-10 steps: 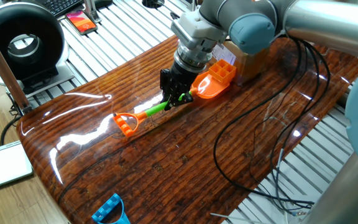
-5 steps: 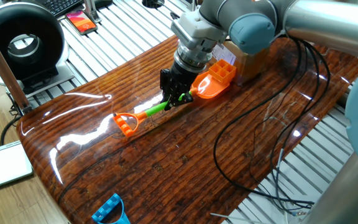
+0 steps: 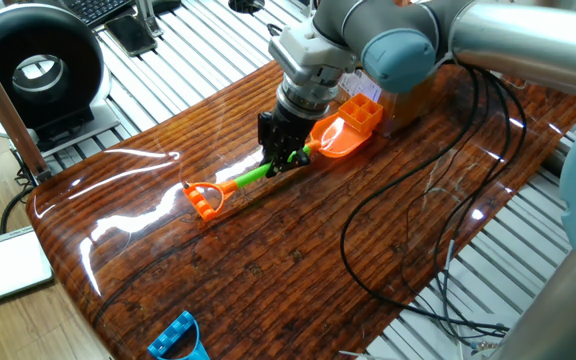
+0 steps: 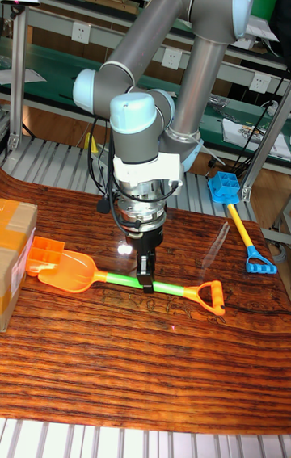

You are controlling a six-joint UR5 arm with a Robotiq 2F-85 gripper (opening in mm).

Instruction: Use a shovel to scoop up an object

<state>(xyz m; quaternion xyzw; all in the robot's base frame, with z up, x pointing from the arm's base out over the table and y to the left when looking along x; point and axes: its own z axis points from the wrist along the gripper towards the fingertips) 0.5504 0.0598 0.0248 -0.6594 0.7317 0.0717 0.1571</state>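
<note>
In the fixed view, the claw (image 3: 284, 158) points down at the wooden table (image 3: 298, 270) and is pinched on the green shaft of the toy shovel (image 3: 273, 172). The orange blade lies just beyond the claw, its tip touching the orange gridded block (image 3: 361, 113), which sits against a brown cardboard box (image 3: 408, 100); the D-shaped loop end lies on the claw's other side. A small blue toy (image 3: 178, 338) lies well apart at the table's near edge. In the tall fixed view, the claw (image 4: 147, 279) grips the shovel (image 4: 121, 278) mid-shaft; the block (image 4: 45, 252) is beside the blade against the box (image 4: 16, 252), and a blue-and-yellow shovel (image 4: 238, 220) lies well apart.
</note>
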